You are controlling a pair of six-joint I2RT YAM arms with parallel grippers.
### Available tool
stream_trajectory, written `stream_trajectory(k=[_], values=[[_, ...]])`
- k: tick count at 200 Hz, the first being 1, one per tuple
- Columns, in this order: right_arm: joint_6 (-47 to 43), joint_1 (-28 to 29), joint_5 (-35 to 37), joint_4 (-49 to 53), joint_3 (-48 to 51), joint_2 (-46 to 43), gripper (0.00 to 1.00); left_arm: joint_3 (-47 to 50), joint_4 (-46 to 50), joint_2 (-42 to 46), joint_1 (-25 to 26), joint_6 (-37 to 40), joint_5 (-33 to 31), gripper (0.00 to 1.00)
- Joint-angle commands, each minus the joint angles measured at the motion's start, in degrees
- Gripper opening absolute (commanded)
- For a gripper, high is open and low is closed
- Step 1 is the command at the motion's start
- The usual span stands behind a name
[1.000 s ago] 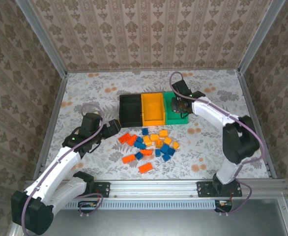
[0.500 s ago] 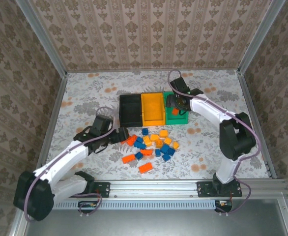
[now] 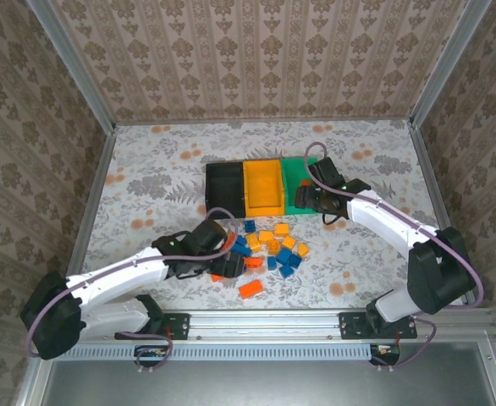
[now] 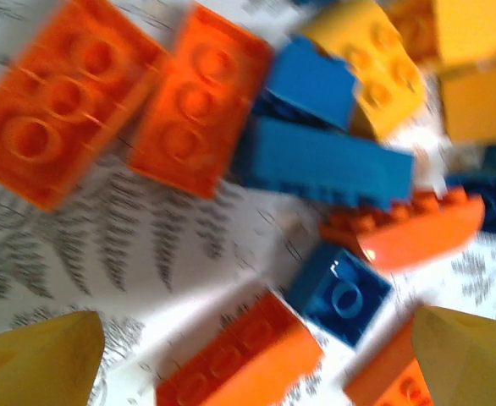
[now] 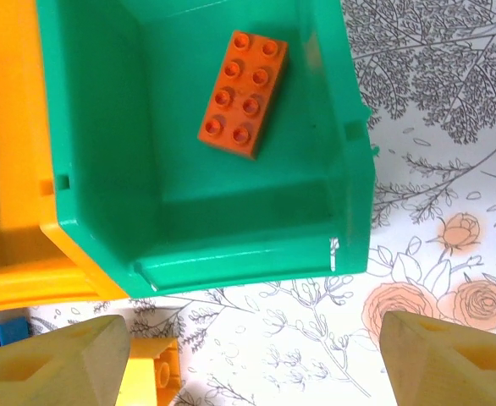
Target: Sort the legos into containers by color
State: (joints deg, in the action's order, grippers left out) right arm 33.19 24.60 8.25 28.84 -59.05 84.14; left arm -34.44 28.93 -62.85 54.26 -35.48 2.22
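Observation:
Red-orange, yellow-orange and blue legos [image 3: 269,247] lie in a heap in front of the joined bins: black [image 3: 224,188], orange-yellow [image 3: 262,186] and green [image 3: 294,172]. My left gripper [image 3: 222,255] hangs open low over the heap's left side. In the left wrist view, a red-orange brick [image 4: 239,359] and a blue brick [image 4: 339,292] lie between its yellow fingers [image 4: 41,364]. My right gripper [image 5: 255,330] is open and empty just in front of the green bin [image 5: 231,245]. One red-orange brick [image 5: 242,93] lies inside that bin.
A yellow-orange brick [image 5: 151,368] lies on the flowered tabletop by my right gripper's left finger [image 5: 62,359]. The orange-yellow bin [image 5: 2,169] borders the green one. Metal frame rails and papered walls close in the table on all sides.
My left arm has swung right and dropped over the brick heap. My right gripper has drawn back from above the green bin to its near edge, leaving a red-orange brick inside.

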Motion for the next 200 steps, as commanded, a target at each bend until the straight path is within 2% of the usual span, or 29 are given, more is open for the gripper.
stream_trajectory(k=[1,36,79,128,157,200], values=[[0.82,0.10,-0.69,-0.38,0.81,-2.38,0.79,-0.23,5.83,1.06,4.58,0.60,-7.43,0.92],[1.32,0.10,-0.61,-0.36,1.08,-2.99,0.79,0.54,5.68,-1.77,7.88,0.23,-14.46,0.92],[1.44,0.10,0.25,0.33,1.43,-3.95,0.79,-0.72,0.92,-9.04,9.38,3.91,-17.17,0.89],[1.39,-0.06,1.15,1.37,1.74,-7.12,0.80,-0.12,-0.60,-14.36,9.59,3.52,-14.31,0.69],[1.33,-0.17,1.54,1.57,1.39,-7.37,0.80,0.51,-0.49,-13.20,9.82,2.97,-12.95,0.54],[1.61,-0.56,1.81,1.57,1.46,-7.49,0.80,0.62,1.79,-10.28,10.19,2.61,-12.74,0.42]])
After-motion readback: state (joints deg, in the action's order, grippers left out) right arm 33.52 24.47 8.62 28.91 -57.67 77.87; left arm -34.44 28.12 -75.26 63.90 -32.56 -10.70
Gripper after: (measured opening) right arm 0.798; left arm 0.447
